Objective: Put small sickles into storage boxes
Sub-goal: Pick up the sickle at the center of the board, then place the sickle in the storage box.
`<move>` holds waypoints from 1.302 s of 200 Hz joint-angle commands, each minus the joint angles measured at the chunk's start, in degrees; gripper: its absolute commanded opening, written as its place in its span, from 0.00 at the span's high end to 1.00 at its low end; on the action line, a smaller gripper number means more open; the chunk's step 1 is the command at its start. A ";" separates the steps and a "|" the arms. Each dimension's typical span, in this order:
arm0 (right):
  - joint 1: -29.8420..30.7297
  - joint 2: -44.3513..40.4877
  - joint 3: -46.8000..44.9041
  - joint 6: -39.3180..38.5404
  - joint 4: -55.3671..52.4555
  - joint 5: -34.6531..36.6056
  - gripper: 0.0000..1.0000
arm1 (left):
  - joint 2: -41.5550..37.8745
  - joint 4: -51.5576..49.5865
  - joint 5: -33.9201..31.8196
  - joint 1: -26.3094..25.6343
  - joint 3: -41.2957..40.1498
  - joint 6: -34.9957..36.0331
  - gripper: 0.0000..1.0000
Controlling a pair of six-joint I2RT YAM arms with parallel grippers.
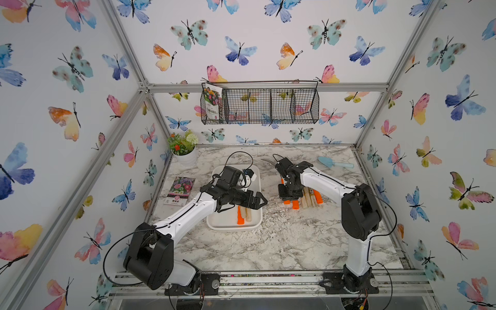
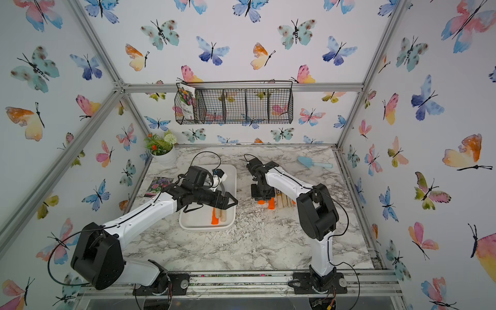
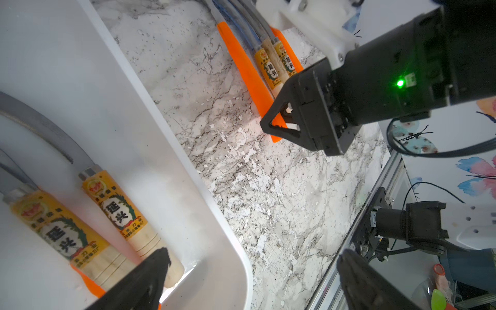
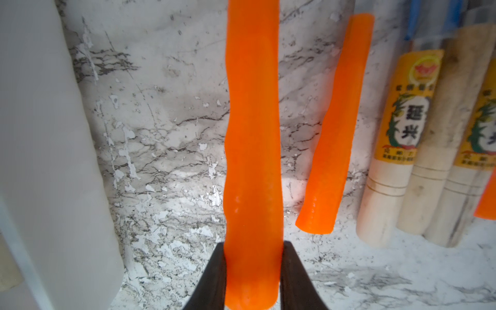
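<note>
Right wrist view: we see our right gripper (image 4: 255,245) clamped on the held sickle (image 4: 252,134), its smooth orange plastic handle parallel to the white tray (image 4: 40,134), just beside it. Beyond lie the loose sickles (image 4: 402,107), orange or labelled pale wood. In a top view our left gripper (image 1: 261,200) hangs jaws apart above the tray; stored sickles (image 1: 240,217) lie lengthwise inside, curved blades farthest.

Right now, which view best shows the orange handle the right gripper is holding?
Right wrist view: the orange handle fills the centre, clamped in the right gripper. In both top views the gripper covers it, and only its end peeks out. The left wrist view shows its length from the side, but smaller.
</note>
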 commanded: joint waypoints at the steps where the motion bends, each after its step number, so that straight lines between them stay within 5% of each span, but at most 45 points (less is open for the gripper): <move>1: -0.30 -1.86 1.49 0.03 -1.51 -0.49 0.86 | -2.84 -1.93 -0.94 -0.27 0.98 0.05 0.02; 260: 16.48 7.96 21.55 6.95 -7.30 0.91 0.86 | -27.08 -12.87 -8.75 0.92 -8.53 -3.68 0.02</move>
